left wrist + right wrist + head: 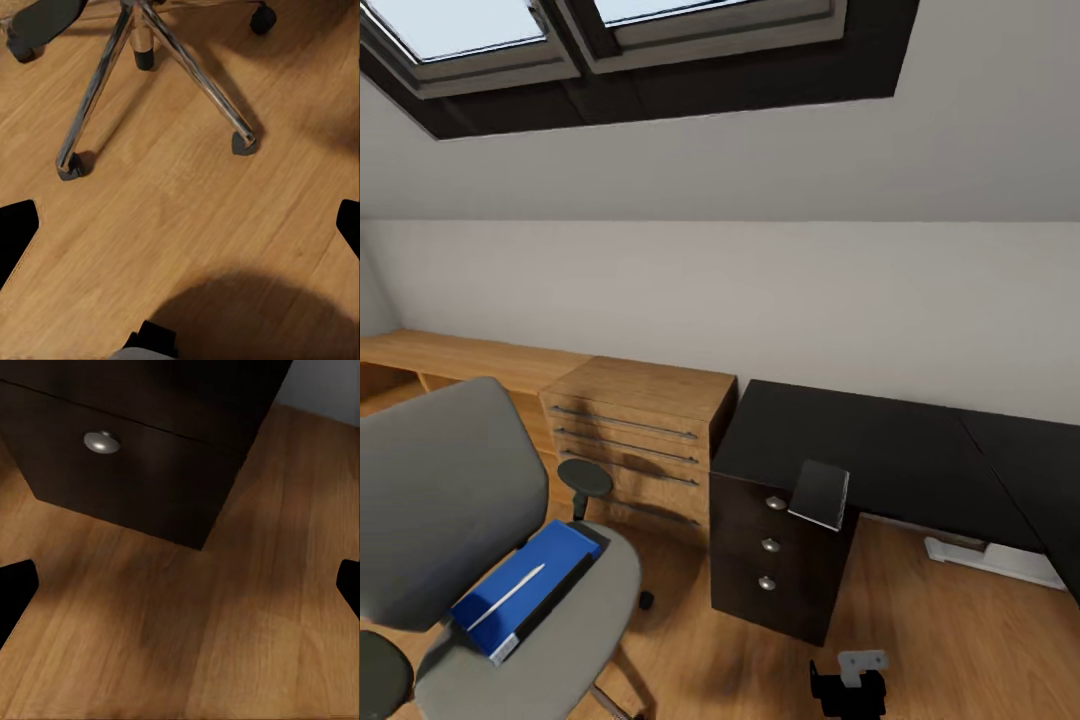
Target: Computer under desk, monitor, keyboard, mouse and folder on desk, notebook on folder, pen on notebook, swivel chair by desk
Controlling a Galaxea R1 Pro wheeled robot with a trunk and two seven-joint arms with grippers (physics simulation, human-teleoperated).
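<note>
The grey swivel chair (pixel 450 480) stands at the lower left of the head view. On its seat lies the blue folder (pixel 535 580) with a slim white pen (pixel 508 597) on top. The black desk (pixel 900 450) stands to the right, and a dark flat notebook (pixel 820 495) tilts over its front edge above the drawers. My left gripper (pixel 180 232) is open over the floor near the chair's chrome base (pixel 150 67). My right gripper (pixel 180 589) is open, low beside the desk's drawer unit (pixel 150 450). The computer, monitor, keyboard and mouse are out of view.
A light-wood cabinet (pixel 640 430) with drawers stands between chair and desk, with a long low wooden shelf (pixel 450 355) running left along the wall. A sloped ceiling with skylights (pixel 610 30) is overhead. Part of my right arm (pixel 850 688) shows at the bottom. The floor is wood.
</note>
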